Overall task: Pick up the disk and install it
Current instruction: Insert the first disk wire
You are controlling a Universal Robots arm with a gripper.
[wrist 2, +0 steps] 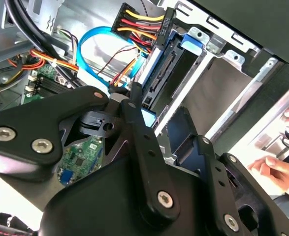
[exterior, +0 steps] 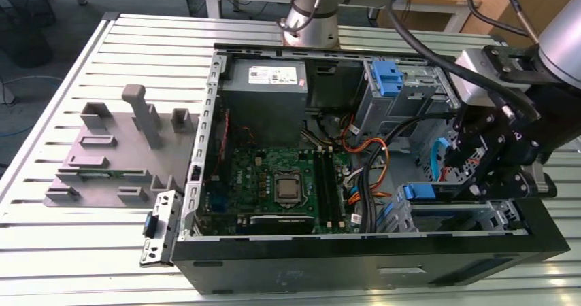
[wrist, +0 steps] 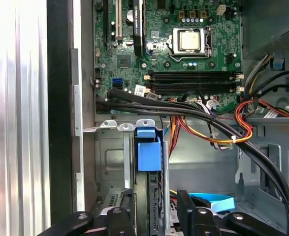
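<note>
At the exterior view's left, on the slatted metal table [exterior: 54,245], we are looking at a grey moulded fixture [exterior: 109,156] standing just beside the open computer case [exterior: 300,273]. Moving across the case, we are seeing the grey power supply [exterior: 265,81] against the far wall and the green motherboard [exterior: 272,183] lying nearer the camera. Next come a bundle of orange and black cables [exterior: 368,149] and a blue latch [exterior: 388,78] on the upper metal bay.

At the exterior view's right, the gripper [exterior: 472,177] is reaching down over the lower drive bay [exterior: 490,217], where the blue bracket of the disk [exterior: 420,190] is showing.

In the first wrist view the disk [wrist: 148,167] is standing on edge in that bay, its blue tab pointing towards the motherboard. The gripper [wrist: 151,206] is straddling it. Its fingers [wrist: 185,209] are standing apart, one on each side, with a gap showing on one side, so we are reading them as spread and not clamping.

In the second wrist view the disk [wrist 2: 161,73] is sitting between the fingers with a black connector [wrist 2: 165,24] carrying coloured wires at its end. A person's hand [wrist 2: 274,169] is showing outside the case wall.
</note>
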